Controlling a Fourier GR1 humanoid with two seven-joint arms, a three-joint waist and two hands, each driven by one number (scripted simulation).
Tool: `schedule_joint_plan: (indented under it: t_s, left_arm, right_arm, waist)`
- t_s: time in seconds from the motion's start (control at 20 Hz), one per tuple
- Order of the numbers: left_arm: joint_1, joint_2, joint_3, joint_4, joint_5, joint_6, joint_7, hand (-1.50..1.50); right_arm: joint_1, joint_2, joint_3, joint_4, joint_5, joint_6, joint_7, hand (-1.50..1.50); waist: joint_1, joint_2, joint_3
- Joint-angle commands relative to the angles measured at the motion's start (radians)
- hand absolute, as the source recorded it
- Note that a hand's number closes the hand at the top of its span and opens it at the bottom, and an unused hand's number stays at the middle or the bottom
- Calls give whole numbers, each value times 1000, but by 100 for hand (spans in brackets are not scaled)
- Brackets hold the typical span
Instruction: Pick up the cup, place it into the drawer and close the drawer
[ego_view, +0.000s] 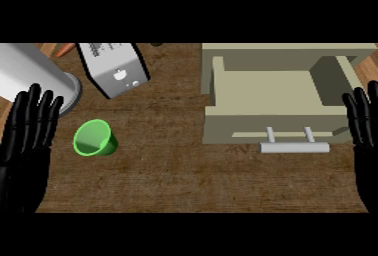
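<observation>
Between cup (94, 138) and drawer (260, 95) — bare counter (184, 170)

Left hand (29, 125) rests open at the view's left edge, fingers up. Just right of its fingertips: green cup (94, 138), w/ bare counter (184, 185) all round it. Beyond the fingertips a grey cylinder (33, 75) blocks the way; next to it, a tilted silver box (114, 67) stands further right.

Right hand (363, 120) rests open at right edge, fingers up. Directly left of its fingers: open drawer (266, 95), top clear, side wall betw. fingers & cavity. Drawer handle (294, 147) juts toward the counter's near side. Wide bare strip betw. cup & drawer front.
</observation>
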Motion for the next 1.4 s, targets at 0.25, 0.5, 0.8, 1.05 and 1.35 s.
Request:
schedule_joint_plan:
  t_s: [0.25, 0.5, 0.8, 1.05, 1.35]
  left_arm:
    - [-48, 219, 199, 100, 404, -370, -91, -150]
    - [-113, 191, 259, 385, 557, -345, 39, -150]
    - [-135, 218, 299, 581, 486, -435, -72, -150]
    - [-187, 234, 302, 771, 405, -459, -145, -150]
    - [-279, 272, 318, 1067, 295, -489, -311, -150]
  right_arm:
    - [-49, 12, 21, 5, -15, 20, -18, -150]
    - [-84, -34, 88, 46, -30, 97, 136, -150]
    - [-197, -29, 20, 152, -79, 107, 143, -150]
    - [-184, -35, -7, 203, -77, 137, 60, -150]
    - [-200, -37, -18, 248, -76, 160, 13, -150]
  waist:
    - [11, -18, -1]
    - [0, -15, 0]
    - [5, -17, 0]
    - [2, -17, 1]
    - [0, -16, 0]
